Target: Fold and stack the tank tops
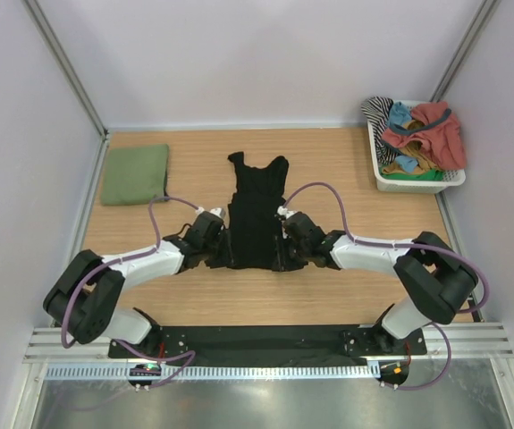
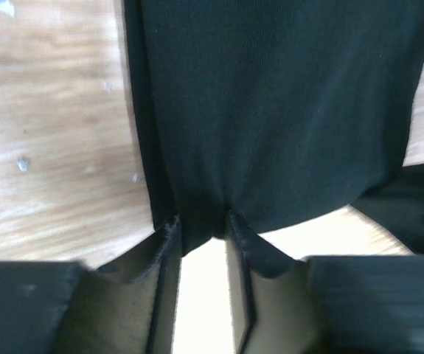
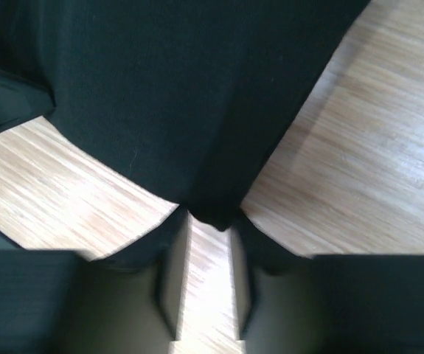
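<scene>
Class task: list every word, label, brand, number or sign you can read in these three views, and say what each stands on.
None: no text can be read in any view.
The black top, the green top and the basket show no print, tag or number.
Both wrist views show only plain black cloth and bare wood.

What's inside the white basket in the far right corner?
A red garment, teal cloth, a striped piece and something green. Whatever lies beneath them is covered.
</scene>
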Available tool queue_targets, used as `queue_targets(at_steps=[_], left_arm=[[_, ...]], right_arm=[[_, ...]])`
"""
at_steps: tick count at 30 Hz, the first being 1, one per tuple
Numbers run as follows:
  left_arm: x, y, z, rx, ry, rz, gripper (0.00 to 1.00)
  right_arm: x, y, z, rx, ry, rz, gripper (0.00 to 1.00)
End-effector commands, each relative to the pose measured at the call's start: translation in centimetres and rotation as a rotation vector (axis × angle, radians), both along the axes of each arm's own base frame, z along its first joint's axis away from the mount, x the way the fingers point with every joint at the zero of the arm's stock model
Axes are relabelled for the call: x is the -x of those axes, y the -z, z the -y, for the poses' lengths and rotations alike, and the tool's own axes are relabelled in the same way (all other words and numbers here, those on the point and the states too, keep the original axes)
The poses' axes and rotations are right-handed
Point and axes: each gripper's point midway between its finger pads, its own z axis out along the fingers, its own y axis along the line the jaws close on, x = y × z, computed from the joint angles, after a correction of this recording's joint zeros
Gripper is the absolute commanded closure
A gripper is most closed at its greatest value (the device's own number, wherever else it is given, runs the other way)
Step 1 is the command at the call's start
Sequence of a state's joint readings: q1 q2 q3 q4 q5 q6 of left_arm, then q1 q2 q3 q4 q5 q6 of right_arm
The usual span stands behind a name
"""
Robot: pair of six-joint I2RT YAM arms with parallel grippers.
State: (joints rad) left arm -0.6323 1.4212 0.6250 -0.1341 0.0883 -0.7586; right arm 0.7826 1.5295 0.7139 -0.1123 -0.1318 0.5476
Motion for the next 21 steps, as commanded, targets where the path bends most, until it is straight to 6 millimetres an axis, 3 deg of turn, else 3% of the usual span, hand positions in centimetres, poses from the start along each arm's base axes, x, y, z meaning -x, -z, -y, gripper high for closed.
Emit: queue_targets(at_steps=[1,3,5,8,12,13,14,17,21], left_arm=[[0.5,-0.6,0.1,0.029,0.001,0.027,0.72],[1.1,-0.6,-0.1,0.038,0.003,0.024,0.82],[2.1,-0.1,-0.4,0.033,0.012,0.002,0.87],[3.8,0.3,-0.3,0.033,0.030,-0.012,1.00],[5.8,1.6,-0.6,-0.025,0.051,-0.023,0.99],[6.3,1.8,-0.7,-0.029,0.046,-0.033,0.95],[7.0,2.0,-0.6,-0.033,0.057,-0.036,0.81],[7.5,1.6,-0.7,-0.031,0.038,0.002,0.56],[8.1,0.6,-0.9,-0.013,0.022,0.021,0.49]], right_arm=[[-1.5,-0.6,-0.8,-0.013,0.003,0.065,0.71],[-1.2,-0.4,-0.7,-0.007,-0.003,0.050,0.89],[-0.3,-0.3,-0.3,0.004,-0.004,0.033,0.96],[1.2,-0.4,0.9,0.015,0.015,0.024,0.99],[3.7,-0.4,1.9,0.003,0.017,-0.018,0.99],[4.2,-0.3,2.0,0.007,0.016,-0.024,0.99],[5.1,-0.2,2.1,0.022,0.000,-0.032,0.99],[5.8,-0.5,2.4,0.034,-0.007,-0.015,0.99],[6.0,-0.3,2.8,0.045,0.002,-0.016,0.99]])
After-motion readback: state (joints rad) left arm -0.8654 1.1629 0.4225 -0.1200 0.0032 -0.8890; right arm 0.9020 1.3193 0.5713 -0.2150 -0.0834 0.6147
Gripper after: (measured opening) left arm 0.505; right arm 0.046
